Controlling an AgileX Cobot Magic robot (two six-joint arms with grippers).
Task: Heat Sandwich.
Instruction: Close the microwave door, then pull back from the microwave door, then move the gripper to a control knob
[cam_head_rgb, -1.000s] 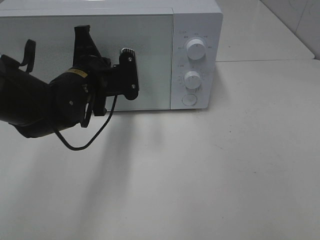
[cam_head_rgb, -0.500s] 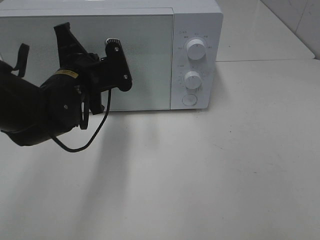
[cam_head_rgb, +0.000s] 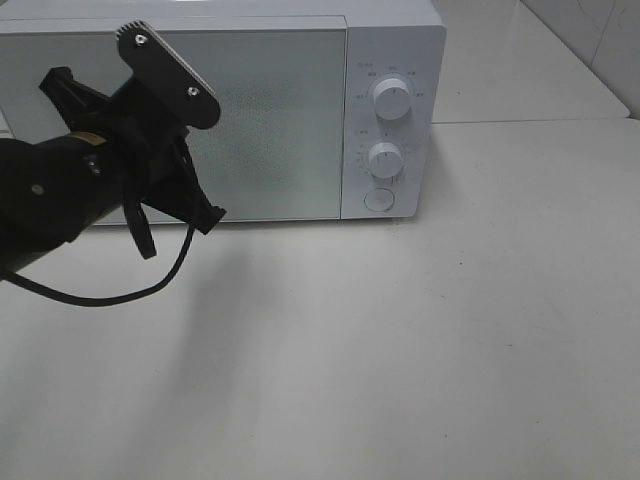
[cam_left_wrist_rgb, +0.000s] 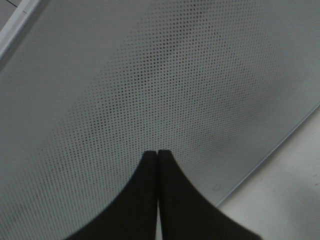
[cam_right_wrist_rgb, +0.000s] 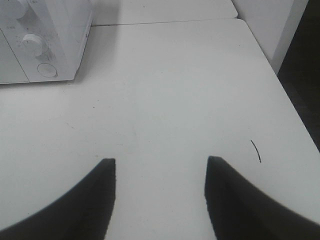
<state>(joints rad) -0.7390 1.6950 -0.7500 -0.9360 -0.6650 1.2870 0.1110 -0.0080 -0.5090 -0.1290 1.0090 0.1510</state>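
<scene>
Right hand (cam_right_wrist_rgb: 160, 162): fingers wide apart and holding nothing, above the bare worktop (cam_head_rgb: 420, 350) toward its right edge.
Left hand (cam_left_wrist_rgb: 158, 152): fingers pressed together with nothing between them, tips very near the door (cam_head_rgb: 280, 130); I cannot tell if they touch it.
Door: closed, flush with the front of the microwave (cam_head_rgb: 395, 50).
Microwave: it stands at the far edge of the worktop, toward the far left corner.
Sandwich: not visible in any view; it is perhaps behind the door, but I cannot tell.
Step in hand, as I judge: working on the microwave front with the left hand.
How to do it well: meet the front squarely, press gently and not on the middle of the glass, and keep the arm clear of the controls.
Count: two hands, one microwave, one door, two knobs (cam_head_rgb: 392, 98), one round button (cam_head_rgb: 379, 199), no sandwich seen.
</scene>
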